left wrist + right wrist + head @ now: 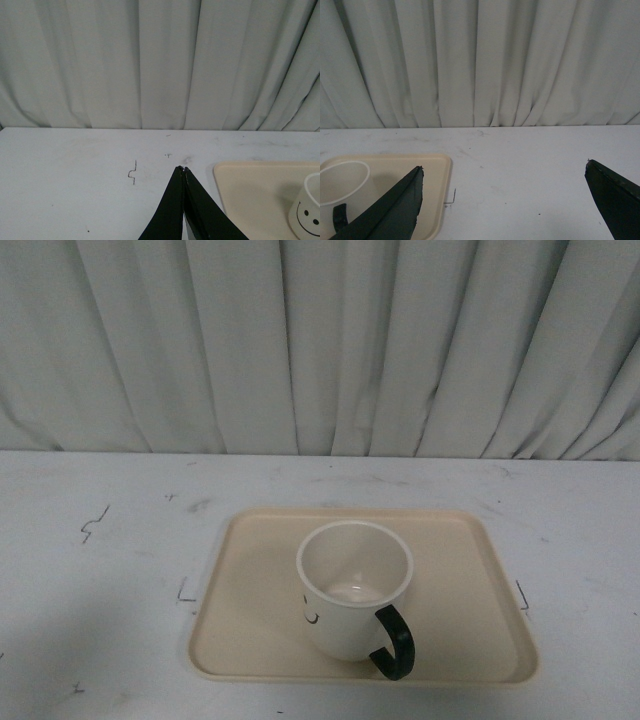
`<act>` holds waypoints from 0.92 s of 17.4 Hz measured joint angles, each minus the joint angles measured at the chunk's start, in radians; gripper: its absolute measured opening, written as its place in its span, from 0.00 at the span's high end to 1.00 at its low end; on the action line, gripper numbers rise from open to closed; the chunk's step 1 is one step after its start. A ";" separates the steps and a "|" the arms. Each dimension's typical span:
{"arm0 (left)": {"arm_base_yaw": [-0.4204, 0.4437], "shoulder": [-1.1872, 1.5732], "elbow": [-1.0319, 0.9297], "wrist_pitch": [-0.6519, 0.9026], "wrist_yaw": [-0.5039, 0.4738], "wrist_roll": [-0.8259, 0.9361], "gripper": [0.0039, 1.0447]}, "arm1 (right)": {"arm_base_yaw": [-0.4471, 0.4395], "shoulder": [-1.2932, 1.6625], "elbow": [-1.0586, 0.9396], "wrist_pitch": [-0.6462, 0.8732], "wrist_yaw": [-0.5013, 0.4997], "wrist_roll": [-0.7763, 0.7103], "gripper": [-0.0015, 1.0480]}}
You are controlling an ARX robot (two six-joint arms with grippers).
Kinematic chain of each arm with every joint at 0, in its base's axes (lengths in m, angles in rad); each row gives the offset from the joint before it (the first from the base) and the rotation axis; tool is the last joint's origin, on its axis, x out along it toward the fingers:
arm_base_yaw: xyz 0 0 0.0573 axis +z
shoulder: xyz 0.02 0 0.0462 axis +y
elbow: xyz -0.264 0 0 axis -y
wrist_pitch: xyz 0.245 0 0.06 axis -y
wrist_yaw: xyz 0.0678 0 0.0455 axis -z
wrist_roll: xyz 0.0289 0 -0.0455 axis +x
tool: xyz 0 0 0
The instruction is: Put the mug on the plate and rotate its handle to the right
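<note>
Standing upright on the plate (250,625), the mug (350,595) had its handle (394,645) at 5 o'clock. Left gripper (184,171) was fully closed, empty; right gripper (504,165) was spread wide, holding nothing.

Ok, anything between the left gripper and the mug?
Nothing loose: left wrist view shows only bare table and the plate rim between left gripper and mug.

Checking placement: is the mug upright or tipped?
Upright. The mug sits base-down on the beige tray, open rim facing up, black handle toward the near right.
</note>
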 joint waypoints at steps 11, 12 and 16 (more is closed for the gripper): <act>0.000 -0.348 0.000 -0.336 0.000 0.000 0.99 | 0.000 0.000 0.000 0.000 0.000 0.000 0.06; 0.000 -0.355 0.000 -0.346 0.000 0.000 0.99 | 0.000 0.000 0.000 0.000 0.000 0.000 0.06; 0.000 -0.386 0.000 -0.373 0.000 0.000 0.99 | 0.000 0.000 0.000 0.000 0.000 0.000 0.06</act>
